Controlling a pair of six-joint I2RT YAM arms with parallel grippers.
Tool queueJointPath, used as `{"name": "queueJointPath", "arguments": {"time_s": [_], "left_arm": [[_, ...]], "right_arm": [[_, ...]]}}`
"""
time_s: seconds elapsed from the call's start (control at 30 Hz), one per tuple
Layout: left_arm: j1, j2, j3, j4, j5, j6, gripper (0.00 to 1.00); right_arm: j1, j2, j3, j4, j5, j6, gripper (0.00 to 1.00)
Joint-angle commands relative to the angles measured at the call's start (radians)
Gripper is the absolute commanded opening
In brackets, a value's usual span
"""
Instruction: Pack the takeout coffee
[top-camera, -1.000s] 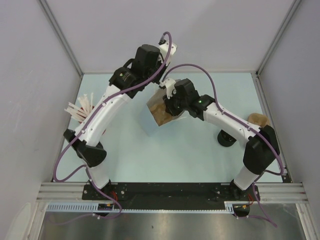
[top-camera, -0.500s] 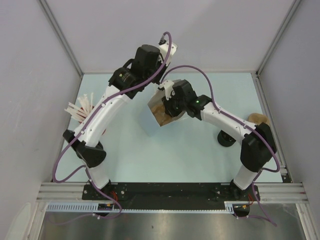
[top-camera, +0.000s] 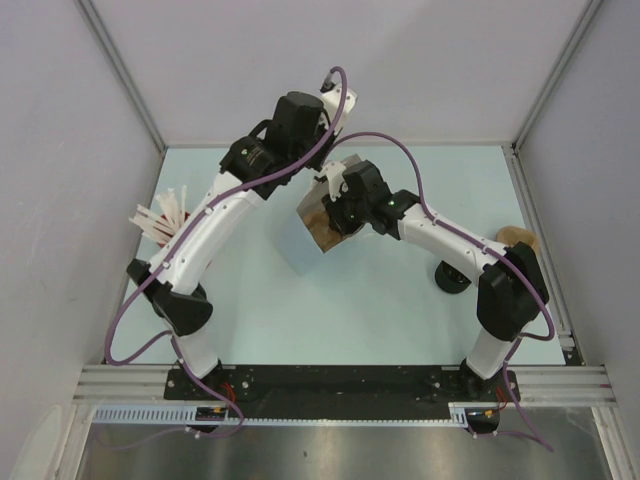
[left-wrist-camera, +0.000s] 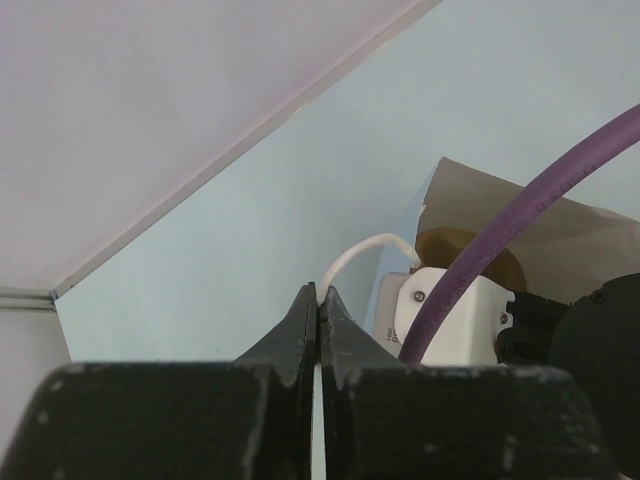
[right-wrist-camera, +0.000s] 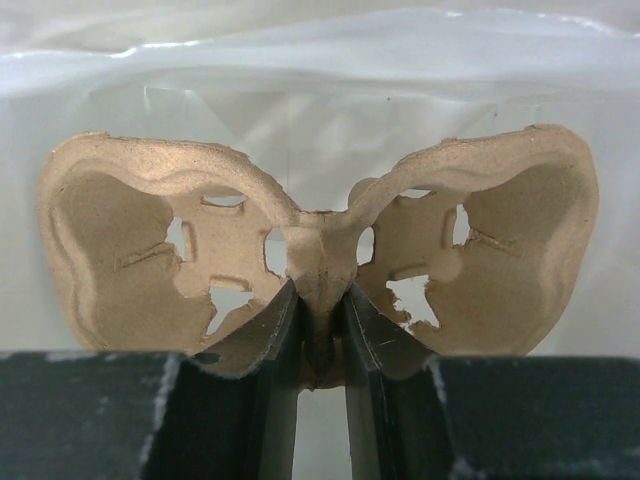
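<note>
The takeout coffee (top-camera: 452, 278) is a small black cup on the table at the right, partly behind my right forearm. The pale-blue paper bag (top-camera: 298, 245) lies tipped at the middle, mouth toward the right arm. My left gripper (left-wrist-camera: 318, 297) is shut on the bag's white cord handle (left-wrist-camera: 352, 260), holding the bag (left-wrist-camera: 480, 195) up; in the top view its fingers are hidden under its wrist. My right gripper (right-wrist-camera: 320, 312) is shut on the middle rib of the brown pulp cup carrier (right-wrist-camera: 130, 260), inside the bag's mouth (top-camera: 335, 215).
A red cup of white straws (top-camera: 160, 215) stands at the left edge, beside the left arm. A brown pulp piece (top-camera: 516, 238) lies by the right wall. Grey walls close the table on three sides.
My right arm has edged down with the carrier, deeper into the bag's mouth. The left arm keeps its hold on the handle, barely moving.
</note>
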Motion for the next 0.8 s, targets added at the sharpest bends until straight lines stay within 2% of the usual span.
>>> {"name": "queueJointPath", "arguments": {"time_s": [0.0, 0.17, 0.33, 0.6, 0.77], "left_arm": [[-0.017, -0.04, 0.0, 0.021, -0.04, -0.001, 0.0], [-0.027, -0.038, 0.001, 0.024, -0.054, 0.005, 0.0], [-0.027, -0.037, -0.001, 0.022, -0.057, 0.007, 0.0], [-0.029, -0.031, 0.002, 0.027, -0.072, 0.009, 0.0], [-0.027, -0.023, 0.004, 0.028, -0.089, 0.012, 0.0]], "right_arm": [[0.007, 0.0, 0.051, -0.004, -0.009, -0.009, 0.26], [0.013, -0.004, 0.057, -0.013, 0.002, -0.017, 0.32], [0.018, -0.009, 0.065, -0.016, 0.005, -0.026, 0.47], [0.015, -0.041, 0.101, -0.039, 0.008, -0.052, 0.63], [0.01, -0.095, 0.158, -0.062, -0.017, -0.084, 0.67]]}}
